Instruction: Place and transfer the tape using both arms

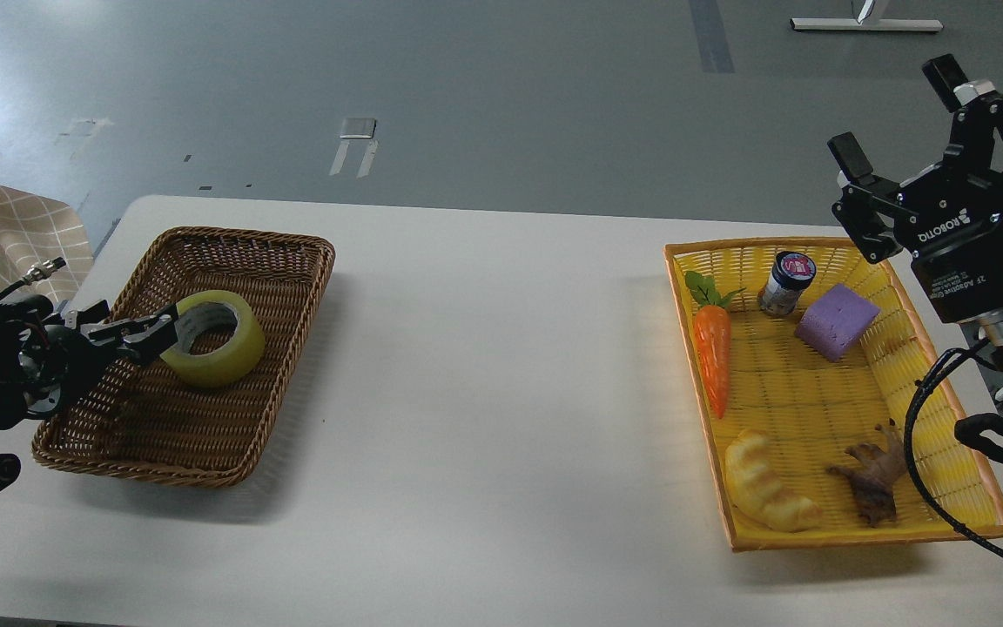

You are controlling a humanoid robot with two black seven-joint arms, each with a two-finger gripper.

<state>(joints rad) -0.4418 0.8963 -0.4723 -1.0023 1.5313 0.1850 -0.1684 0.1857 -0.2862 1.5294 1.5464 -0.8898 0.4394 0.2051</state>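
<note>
Your left gripper (162, 335) pinches the tape (214, 340) by its wall, one finger in the core, over the brown basket (284, 261) at left. Right gripper (898, 144) hangs spread and empty, far right. Step looks like pickup; next you lift clear of the rim and carry toward centre for handover. Yellow basket (702, 435) holds carrot (712, 357), jar (786, 283), purple block (835, 320), bread (767, 492); table (501, 392) between them is no obstacle
</note>
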